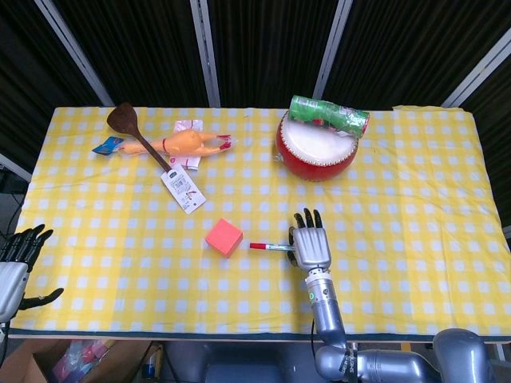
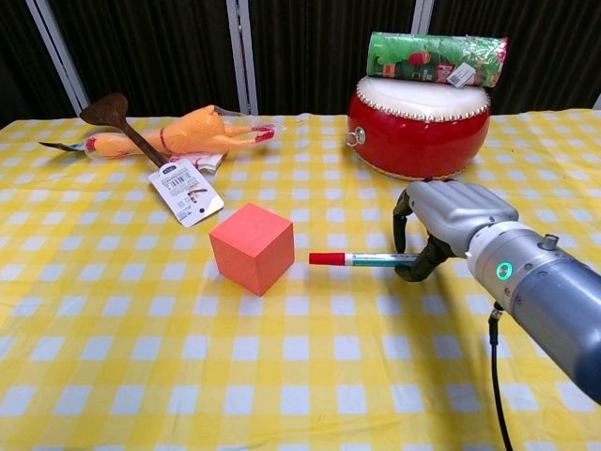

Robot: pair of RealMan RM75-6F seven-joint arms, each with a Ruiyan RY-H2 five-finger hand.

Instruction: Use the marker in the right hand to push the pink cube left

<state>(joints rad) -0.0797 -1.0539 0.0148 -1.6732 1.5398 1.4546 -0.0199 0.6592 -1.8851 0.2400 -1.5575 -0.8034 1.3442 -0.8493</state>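
The pink cube (image 1: 224,237) (image 2: 252,247) sits on the yellow checked cloth, turned corner-on, left of centre. My right hand (image 1: 311,249) (image 2: 446,225) grips a marker (image 1: 271,246) (image 2: 363,259) that lies level and points left. Its red cap tip stands a short gap to the right of the cube, not touching it. My left hand (image 1: 17,259) hangs off the table's front left corner with its fingers apart and nothing in it; the chest view does not show it.
A red drum (image 1: 317,148) (image 2: 419,125) with a green roll (image 1: 329,115) (image 2: 436,58) on top stands at the back right. A rubber chicken (image 1: 184,144) (image 2: 192,131), a wooden spatula (image 1: 128,124) and a tag (image 1: 183,190) lie at the back left.
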